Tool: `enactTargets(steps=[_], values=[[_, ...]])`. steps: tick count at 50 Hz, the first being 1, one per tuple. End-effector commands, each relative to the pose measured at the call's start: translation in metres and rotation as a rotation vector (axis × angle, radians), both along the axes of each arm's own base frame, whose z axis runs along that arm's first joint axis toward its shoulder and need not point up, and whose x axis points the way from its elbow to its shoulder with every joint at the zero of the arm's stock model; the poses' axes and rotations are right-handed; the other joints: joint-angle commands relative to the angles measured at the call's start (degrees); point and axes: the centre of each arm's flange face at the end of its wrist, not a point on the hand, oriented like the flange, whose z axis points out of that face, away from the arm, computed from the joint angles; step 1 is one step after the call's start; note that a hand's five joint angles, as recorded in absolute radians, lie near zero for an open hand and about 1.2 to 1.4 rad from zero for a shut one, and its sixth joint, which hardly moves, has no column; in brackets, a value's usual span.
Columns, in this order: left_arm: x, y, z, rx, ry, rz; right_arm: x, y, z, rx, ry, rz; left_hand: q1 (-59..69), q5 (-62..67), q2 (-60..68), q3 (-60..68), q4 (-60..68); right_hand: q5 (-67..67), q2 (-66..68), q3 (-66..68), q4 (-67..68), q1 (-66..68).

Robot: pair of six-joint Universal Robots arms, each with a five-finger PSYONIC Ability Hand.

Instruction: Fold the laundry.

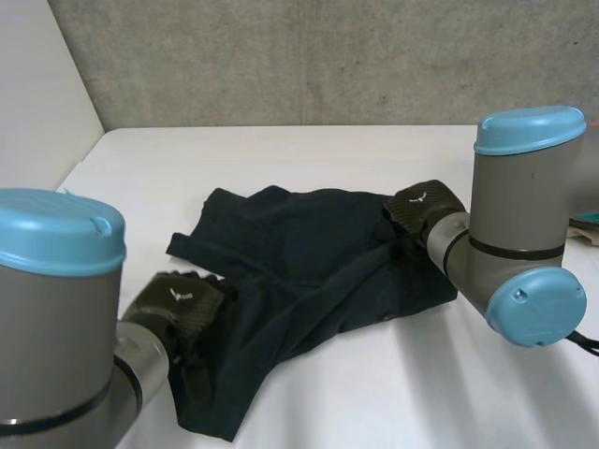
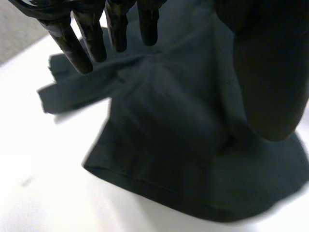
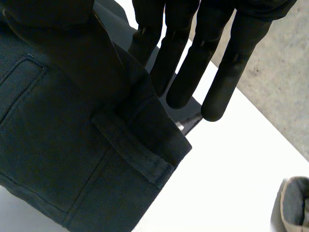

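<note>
The dark navy shorts (image 1: pixel 309 262) lay crumpled across the middle of the white table (image 1: pixel 281 154). 1 leg ran down toward the lower left of the frame, and the waistband end sat at centre right.

The left hand (image 1: pixel 178 304) was at the lower left, over that leg's outer edge. In the left wrist view its fingers (image 2: pixel 87 38) were straight and spread apart above the cloth (image 2: pixel 169 145). The thumb was held well away from them, and the hand gripped nothing.

The right hand (image 1: pixel 423 208) was at the shorts' right edge. In the right wrist view its thumb (image 3: pixel 63 38) pressed onto the waistband (image 3: pixel 135 145) beside a belt loop. The straight fingers (image 3: pixel 227 72) reached past the raised edge on the far side, pinching the fabric between them.

A grey and beige item (image 3: pixel 295 205) lay on the table, well apart from the shorts.
</note>
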Motion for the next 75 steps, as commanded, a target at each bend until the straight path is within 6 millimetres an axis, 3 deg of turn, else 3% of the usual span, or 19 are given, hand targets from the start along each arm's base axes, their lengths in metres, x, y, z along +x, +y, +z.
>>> enactTargets(steps=[1, 6, 9, 10, 11, 15, 21, 26, 33, 38, 42, 43, 46, 52, 58, 62, 66, 71, 75], values=[[-0.006, 0.014, -0.004, 0.062, 0.005, -0.022, -0.004, -0.002, -0.003, 0.016, -0.015, -0.026, 2.6, 0.8, 1.9, 1.6, 2.0, 11.9, 12.9, 11.9, 11.4, 15.3], [-0.013, 0.008, -0.018, 0.095, -0.011, -0.024, -0.006, -0.001, -0.005, 0.022, -0.014, -0.030, 1.4, -0.4, 0.7, 0.5, 0.8, 11.9, 12.9, 11.9, 11.4, 15.3], [-0.019, 0.003, -0.028, 0.110, -0.032, -0.022, -0.007, -0.002, -0.006, 0.026, -0.012, -0.037, 8.7, 7.0, 8.1, 7.8, 8.2, 11.9, 12.9, 11.9, 11.4, 15.3], [-0.020, 0.001, -0.031, 0.112, -0.037, -0.020, -0.008, -0.002, -0.006, 0.028, -0.013, -0.037, 15.4, 13.7, 14.8, 14.5, 14.9, 11.9, 12.9, 11.9, 11.4, 15.3], [-0.021, -0.003, -0.033, 0.105, -0.038, -0.007, -0.009, -0.002, -0.007, 0.034, -0.013, -0.042, 32.5, 30.7, 31.8, 31.6, 32.0, 11.9, 12.9, 11.9, 11.4, 15.3], [-0.026, -0.010, -0.035, 0.087, -0.006, 0.008, -0.016, -0.005, -0.006, 0.042, -0.021, -0.062, 64.7, 62.9, 64.0, 63.8, 64.2, 11.9, 12.9, 11.9, 11.4, 15.3], [-0.034, -0.006, -0.036, 0.125, 0.039, -0.039, -0.026, -0.011, -0.002, 0.040, -0.016, -0.083, 54.4, 52.6, 53.7, 53.5, 53.9, 11.9, 12.9, 11.9, 11.4, 15.3], [-0.031, -0.006, -0.035, 0.131, 0.037, -0.033, -0.027, -0.008, 0.000, 0.047, -0.011, -0.047, 12.7, 10.9, 12.0, 11.8, 12.2, 11.9, 12.9, 11.9, 11.4, 15.3], [-0.031, -0.001, -0.031, 0.115, 0.036, -0.043, -0.023, -0.004, -0.001, 0.049, -0.011, -0.030, 12.1, 10.4, 11.5, 11.2, 11.6, 11.9, 12.9, 11.9, 11.4, 15.3], [-0.038, 0.002, -0.039, 0.119, 0.025, -0.067, -0.020, 0.000, 0.000, 0.050, -0.012, -0.021, 19.7, 17.9, 19.0, 18.8, 19.1, 11.9, 12.9, 11.9, 11.4, 15.3], [-0.045, 0.003, -0.048, 0.118, 0.034, -0.085, -0.021, 0.000, 0.001, 0.048, -0.012, -0.025, 42.2, 40.4, 41.5, 41.3, 41.6, 11.9, 12.9, 11.9, 11.4, 15.3], [-0.048, 0.004, -0.051, 0.114, 0.035, -0.092, -0.022, 0.000, 0.002, 0.043, -0.013, -0.029, 54.6, 52.8, 53.9, 53.7, 54.0, 11.9, 12.9, 11.9, 11.4, 15.3], [-0.051, 0.006, -0.053, 0.111, 0.034, -0.100, -0.025, 0.000, 0.004, 0.043, -0.013, -0.035, 68.8, 67.0, 68.1, 67.9, 68.2, 11.9, 12.9, 11.9, 11.4, 15.3], [-0.037, 0.001, -0.040, 0.118, 0.006, -0.058, -0.041, 0.011, 0.011, 0.094, 0.064, -0.008, 68.8, 67.0, 68.1, 67.9, 68.3, 11.9, 12.9, 11.9, 11.4, 15.3], [-0.015, 0.030, -0.017, 0.207, -0.090, -0.197, -0.069, 0.055, 0.006, 0.221, 0.385, 0.301, 68.8, 67.0, 68.1, 67.9, 68.3, 11.9, 12.9, 11.9, 11.4, 15.3], [-0.009, 0.045, -0.010, 0.263, -0.117, -0.271, -0.083, 0.074, 0.002, 0.249, 0.523, 0.479, 68.8, 67.0, 68.1, 67.9, 68.3, 11.9, 12.9, 11.9, 11.4, 15.3], [-0.008, 0.049, -0.008, 0.281, -0.136, -0.287, -0.079, 0.075, 0.000, 0.227, 0.497, 0.458, 68.8, 67.0, 68.1, 67.9, 68.3, 11.9, 12.9, 11.9, 11.4, 15.3], [-0.019, 0.027, -0.007, 0.221, -0.145, -0.255, -0.065, 0.057, -0.003, 0.159, 0.386, 0.353, 68.8, 67.0, 68.1, 67.9, 68.3, 11.9, 12.9, 11.9, 11.4, 15.3], [-0.029, -0.021, -0.004, 0.094, -0.177, -0.200, -0.051, 0.034, -0.007, 0.081, 0.320, 0.264, 68.8, 67.0, 68.1, 67.9, 68.3, 11.9, 12.9, 11.9, 11.4, 15.3]])
